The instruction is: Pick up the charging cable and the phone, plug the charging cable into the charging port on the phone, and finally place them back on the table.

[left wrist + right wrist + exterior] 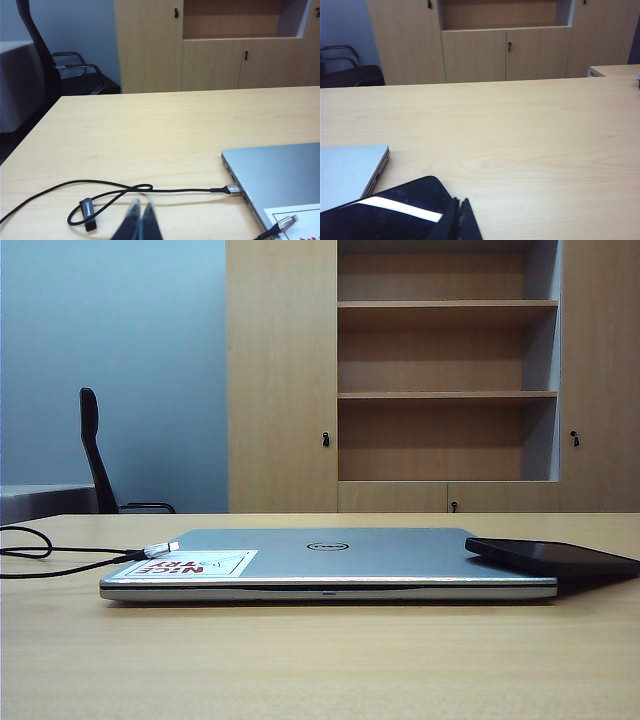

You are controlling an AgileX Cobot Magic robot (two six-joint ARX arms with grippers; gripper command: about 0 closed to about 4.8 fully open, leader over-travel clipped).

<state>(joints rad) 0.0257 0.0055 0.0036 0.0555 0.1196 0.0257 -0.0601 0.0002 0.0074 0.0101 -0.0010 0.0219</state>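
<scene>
Glossy flat phone (385, 212), thin black cable (115, 192), both grippers closed

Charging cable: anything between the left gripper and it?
Nothing visible. The left gripper, shut, sits above bare table near the charging cable loop. The plug tip rests on the laptop lid, uncovered.

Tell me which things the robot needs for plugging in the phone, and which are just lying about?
Needed: charging cable, its free plug resting on the laptop lid; phone, propped on the laptop's other edge; laptop; table; left claw and right claw, both shut.

Lying about: chair, shelf cabinet.
</scene>
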